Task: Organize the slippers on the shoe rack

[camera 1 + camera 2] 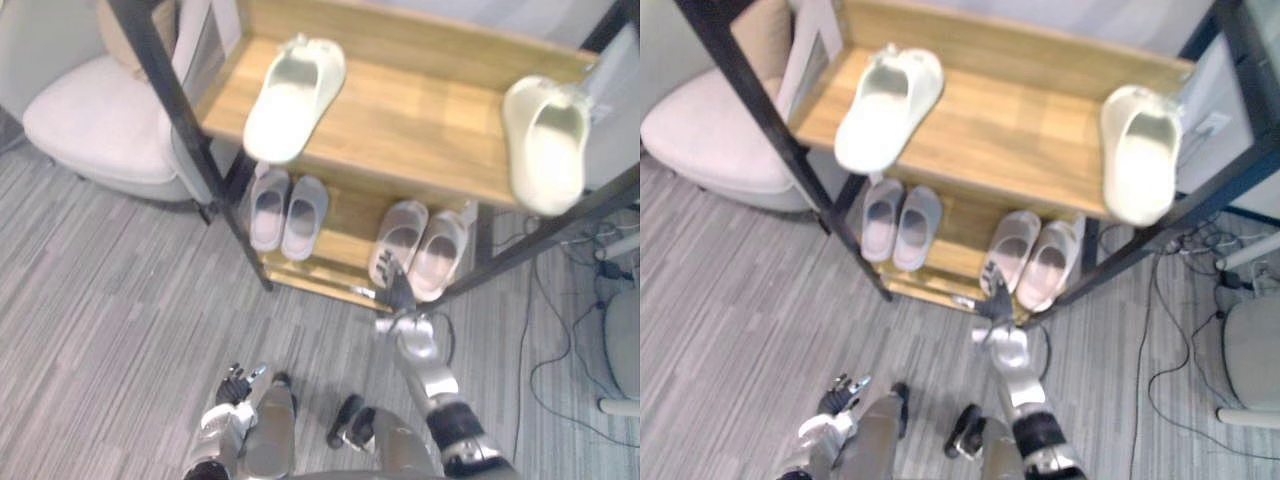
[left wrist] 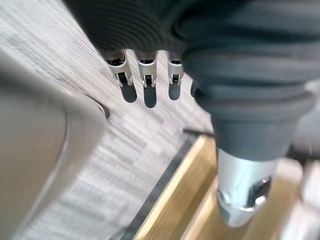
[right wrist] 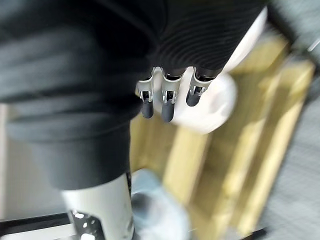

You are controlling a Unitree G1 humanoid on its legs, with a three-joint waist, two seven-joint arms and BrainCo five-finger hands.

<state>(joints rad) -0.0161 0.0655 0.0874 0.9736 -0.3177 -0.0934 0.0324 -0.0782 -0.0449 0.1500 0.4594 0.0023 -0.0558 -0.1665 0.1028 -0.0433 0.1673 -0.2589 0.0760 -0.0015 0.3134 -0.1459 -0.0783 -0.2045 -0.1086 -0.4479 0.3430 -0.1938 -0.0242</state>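
A black-framed wooden shoe rack [image 1: 430,110] stands before me. Two cream slippers lie far apart on its top shelf, one at the left [image 1: 293,95] and one at the right edge [image 1: 545,140]. On the lower shelf sit a grey pair [image 1: 287,210] and a pale pink pair [image 1: 420,248]. My right hand [image 1: 398,292] reaches to the front edge of the lower shelf, just before the pink pair, open with straight fingers [image 3: 165,102] over a pale slipper [image 3: 215,100]. My left hand [image 1: 232,385] hangs low over the carpet, fingers [image 2: 147,75] relaxed and holding nothing.
A white armchair [image 1: 100,120] stands left of the rack, close to its black post. Cables [image 1: 560,340] trail over the grey carpet at the right, beside a pale chair base [image 1: 622,350]. Open carpet lies in front of the rack at the left.
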